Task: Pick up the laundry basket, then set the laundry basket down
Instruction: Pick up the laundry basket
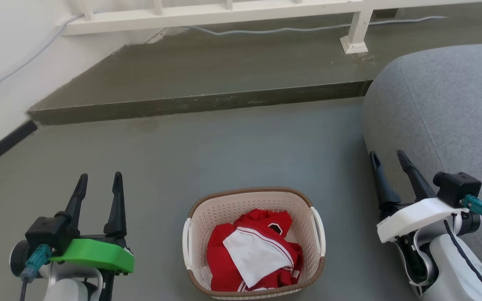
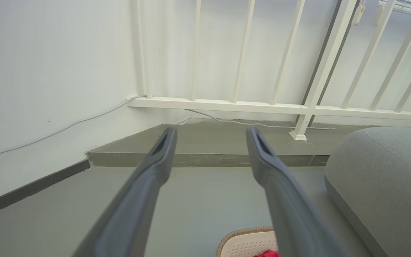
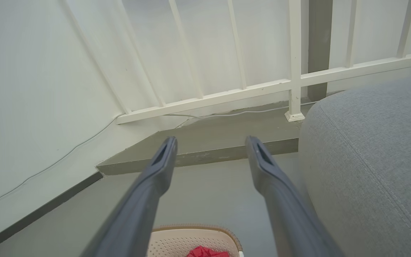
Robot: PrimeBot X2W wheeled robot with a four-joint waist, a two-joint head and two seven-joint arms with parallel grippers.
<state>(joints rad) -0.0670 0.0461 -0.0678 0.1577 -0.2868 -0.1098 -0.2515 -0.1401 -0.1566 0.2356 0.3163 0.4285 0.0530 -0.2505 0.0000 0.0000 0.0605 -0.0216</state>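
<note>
The laundry basket [image 1: 216, 213] stands on the grey floor at the bottom centre of the head view, cream and perforated with a brown woven rim and white side handles. Red and white clothes [image 1: 253, 251] lie inside it. My left gripper [image 1: 101, 182] is open to the basket's left, apart from it, with nothing between its fingers. My right gripper [image 1: 388, 158] is open to the basket's right, beside the grey sofa, also empty. A corner of the basket [image 2: 244, 242] shows at the bottom of the left wrist view, and the basket's far rim [image 3: 191, 237] at the bottom of the right wrist view.
A grey fabric sofa [image 1: 442, 117] rises at the right, close to my right gripper. A raised floor step [image 1: 199, 102] runs across ahead, with a white railing [image 1: 224, 12] and a cable behind it. A white wall [image 1: 2, 83] borders the left.
</note>
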